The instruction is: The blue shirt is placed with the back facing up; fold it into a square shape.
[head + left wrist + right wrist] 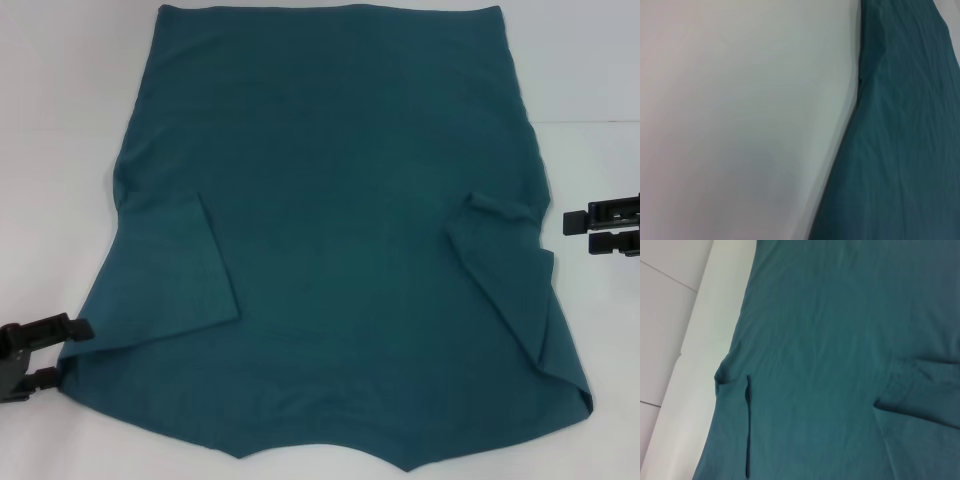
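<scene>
The blue shirt (pixel 330 230) lies flat on the white table (pixel 50 150), plain side up, collar end toward me. Both sleeves are folded inward over the body: the left sleeve (pixel 190 270) and the right sleeve (pixel 510 270). My left gripper (pixel 70 352) sits low at the shirt's near left edge, open, its fingertips just reaching the cloth's border. Off the shirt's right edge, my right gripper (pixel 566 230) stays clear of the cloth, with a wide gap between its fingers and nothing in it. The left wrist view shows the shirt's edge (pixel 900 150); the right wrist view shows the shirt body (pixel 830 340).
Bare white table lies on both sides of the shirt (pixel 740 125). The table's far edge (pixel 695 390) borders a tiled floor (pixel 660 315). The shirt's hem reaches the far end of the table.
</scene>
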Controlling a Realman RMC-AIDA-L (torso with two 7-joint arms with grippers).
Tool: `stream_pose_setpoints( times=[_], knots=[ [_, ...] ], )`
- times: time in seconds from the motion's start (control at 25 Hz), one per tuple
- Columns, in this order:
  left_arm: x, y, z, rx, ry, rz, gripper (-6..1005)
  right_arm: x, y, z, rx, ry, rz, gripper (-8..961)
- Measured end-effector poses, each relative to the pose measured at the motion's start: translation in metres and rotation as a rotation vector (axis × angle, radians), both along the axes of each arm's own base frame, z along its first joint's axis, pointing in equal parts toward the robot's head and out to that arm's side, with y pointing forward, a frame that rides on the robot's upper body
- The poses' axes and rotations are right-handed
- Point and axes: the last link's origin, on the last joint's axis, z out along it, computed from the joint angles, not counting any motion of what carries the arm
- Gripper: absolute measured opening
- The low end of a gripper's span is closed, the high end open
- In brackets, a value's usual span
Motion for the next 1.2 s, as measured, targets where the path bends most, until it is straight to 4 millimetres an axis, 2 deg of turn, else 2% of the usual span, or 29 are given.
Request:
stream_pose_setpoints(
  times=[0.52, 1.2],
  knots=[
    [0.015, 0.014, -0.015, -0.055, -0.007, -0.054, 947, 0.003, -0.002, 0.001, 0.004, 0.002, -0.007, 713],
    [0.026, 0.027, -0.021, -0.075, -0.024, -0.078, 913, 0.004, -0.003, 0.004, 0.02, 0.02, -0.005, 712]
  ],
)
